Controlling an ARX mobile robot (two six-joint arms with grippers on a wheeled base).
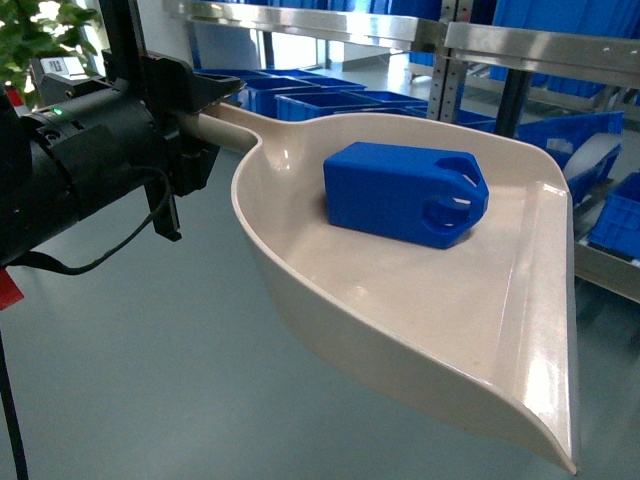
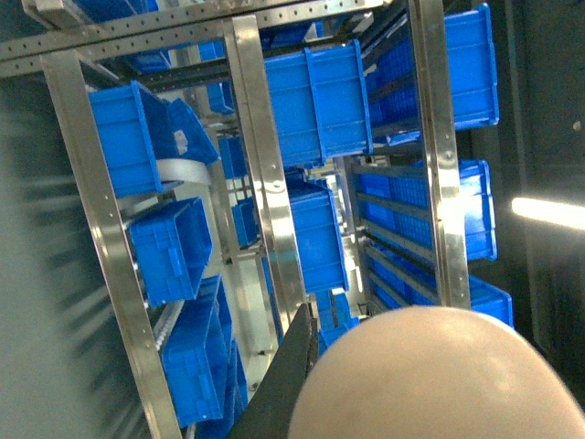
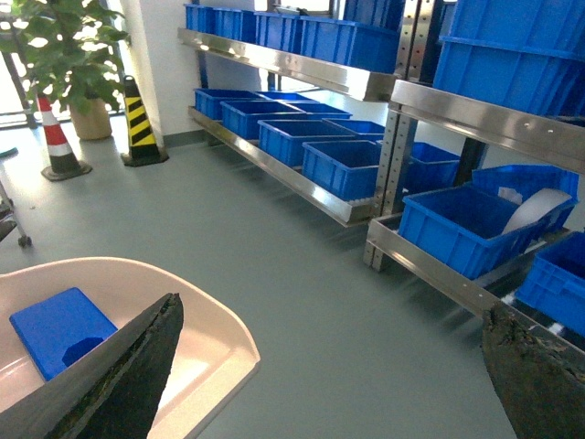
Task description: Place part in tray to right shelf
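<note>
Tray [image 1: 440, 330]: cream scoop up in the air over the grey floor [image 1: 130, 350], handle running back to the left, flat lip toward the lower right. A curved edge of it also pokes into the right wrist view [image 3: 215, 329], and a pale rounded bit sits at the bottom of the left wrist view.

Part [image 1: 405, 192]: little blue block lying in the scoop, up near the handle end, notched end facing right. Right wrist cam catches a corner of it too [image 3: 57, 327].

Left gripper [image 1: 195, 135]: black, clamped round the tray handle, so it's the one carrying the whole thing.

Right gripper [image 3: 329, 366]: two dark fingers [image 3: 128, 366] spread wide at the bottom of its own view, nothing between them but floor.

Shelf [image 1: 520, 45]: steel racks right behind and beside the tray.

Crates [image 3: 457, 224]: blue ones lined up on every level.

Other stuff: potted plant [image 3: 69, 46] and striped cones [image 3: 57, 137] over by the far wall.
</note>
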